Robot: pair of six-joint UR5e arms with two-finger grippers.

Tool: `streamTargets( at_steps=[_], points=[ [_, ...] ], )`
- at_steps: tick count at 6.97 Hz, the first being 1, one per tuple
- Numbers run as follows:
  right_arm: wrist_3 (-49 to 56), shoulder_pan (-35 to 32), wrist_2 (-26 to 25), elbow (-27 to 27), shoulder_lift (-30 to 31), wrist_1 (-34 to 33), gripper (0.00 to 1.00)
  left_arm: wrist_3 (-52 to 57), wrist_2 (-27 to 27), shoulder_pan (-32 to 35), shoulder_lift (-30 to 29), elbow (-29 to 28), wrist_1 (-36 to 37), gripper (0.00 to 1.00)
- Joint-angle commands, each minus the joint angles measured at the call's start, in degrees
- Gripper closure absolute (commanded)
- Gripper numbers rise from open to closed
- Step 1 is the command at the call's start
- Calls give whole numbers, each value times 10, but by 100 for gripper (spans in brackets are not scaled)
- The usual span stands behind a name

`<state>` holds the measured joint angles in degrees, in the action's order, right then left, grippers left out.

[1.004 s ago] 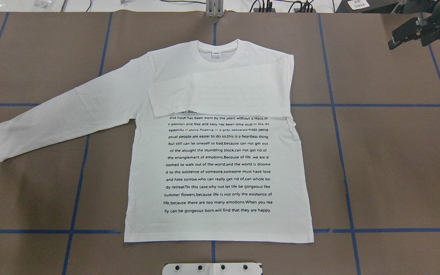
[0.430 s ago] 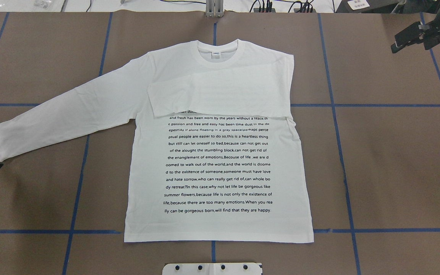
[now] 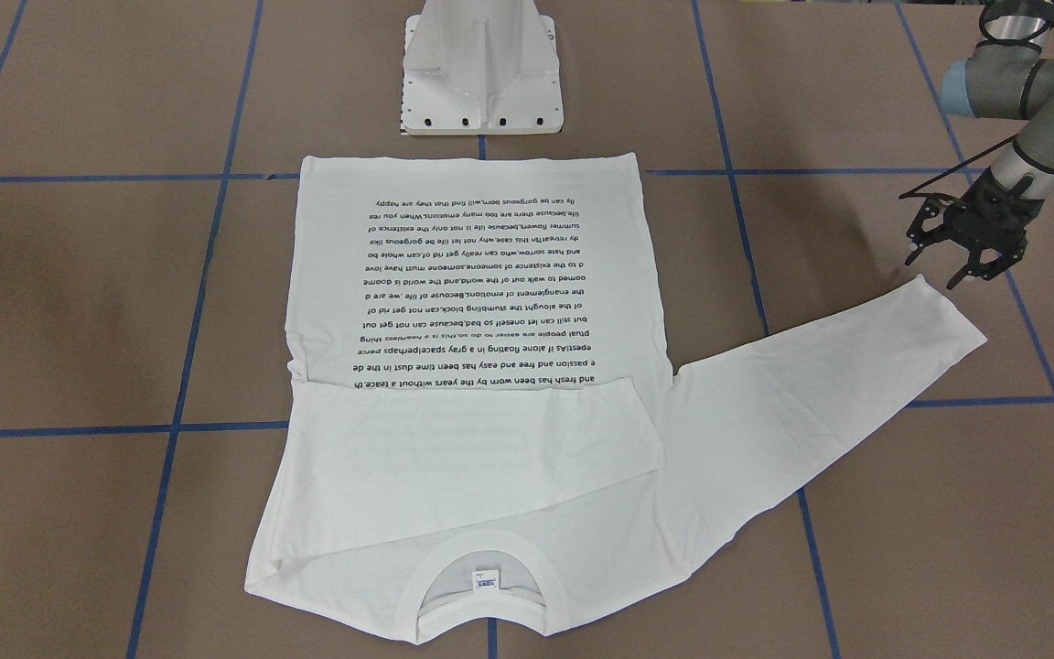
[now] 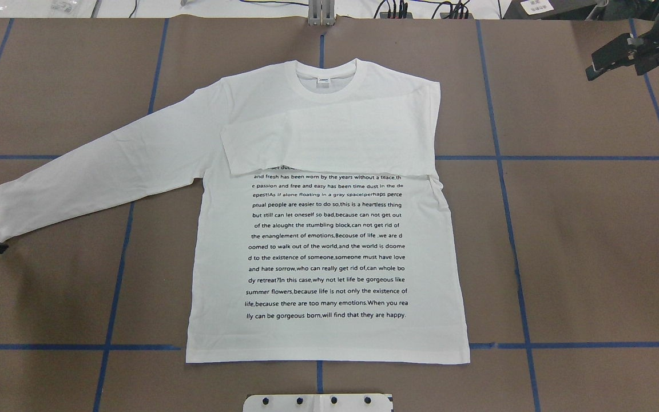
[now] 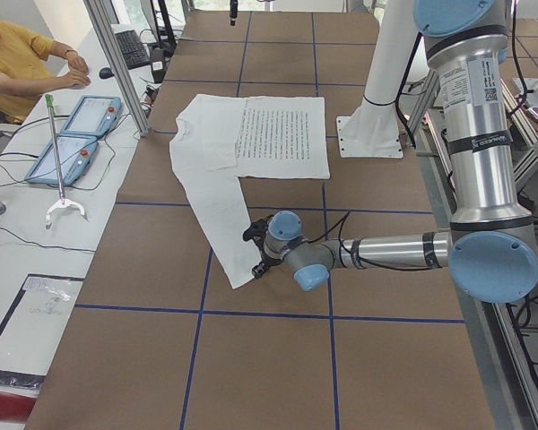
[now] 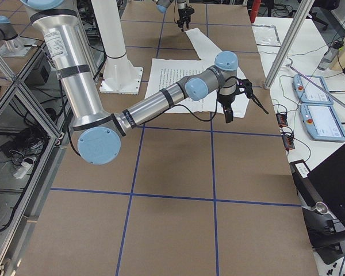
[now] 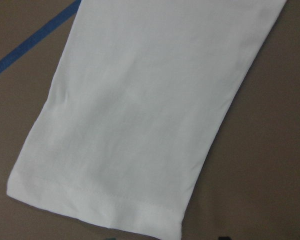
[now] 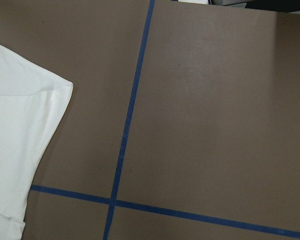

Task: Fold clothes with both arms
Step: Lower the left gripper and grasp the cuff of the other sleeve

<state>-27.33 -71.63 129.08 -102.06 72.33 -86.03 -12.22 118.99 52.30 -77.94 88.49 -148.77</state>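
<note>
A white long-sleeved T-shirt [image 4: 329, 240] is laid flat, print side up, at the middle of the brown table [image 4: 592, 229], with its collar [image 4: 325, 86] turned away from the robot. One sleeve [image 4: 329, 143] is folded across the chest, over the top of the text block [image 4: 326, 246]. The other sleeve [image 4: 95, 171] is stretched out towards the robot's left. The left gripper [image 3: 943, 267] is held just beside that sleeve's cuff [image 7: 90, 200], its fingers spread apart and nothing grasped. The right gripper [image 4: 612, 54] is kept well apart from the shirt, over bare table; its fingers are spread wide apart.
</note>
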Motion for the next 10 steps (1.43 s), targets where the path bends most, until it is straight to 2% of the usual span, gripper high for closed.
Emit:
streamTargets(
  at_steps=[1,2,3,4,5,7,8,9,10],
  points=[
    [0,0,-1,-1,0,1,0,0,-3,-4,-4,-4,0,36],
    [0,0,-1,-1,0,1,0,0,-4,-4,-4,-4,1,50],
    [0,0,-1,-2,0,1,0,-1,-3,-4,-4,-4,1,74],
    [0,0,-1,-1,0,1,0,-1,-4,-4,-5,-5,1,89],
    [0,0,0,-2,0,1,0,-1,-4,-4,-5,-4,0,100],
    [0,0,2,-2,-1,1,0,-3,-1,-3,-6,12,-3,100],
    [0,0,3,-2,0,1,0,-1,5,2,-6,46,0,100],
    [0,0,4,-2,0,1,0,0,20,29,-11,70,17,100],
    [0,0,5,-1,1,0,0,3,58,106,-66,77,56,100]
  ],
)
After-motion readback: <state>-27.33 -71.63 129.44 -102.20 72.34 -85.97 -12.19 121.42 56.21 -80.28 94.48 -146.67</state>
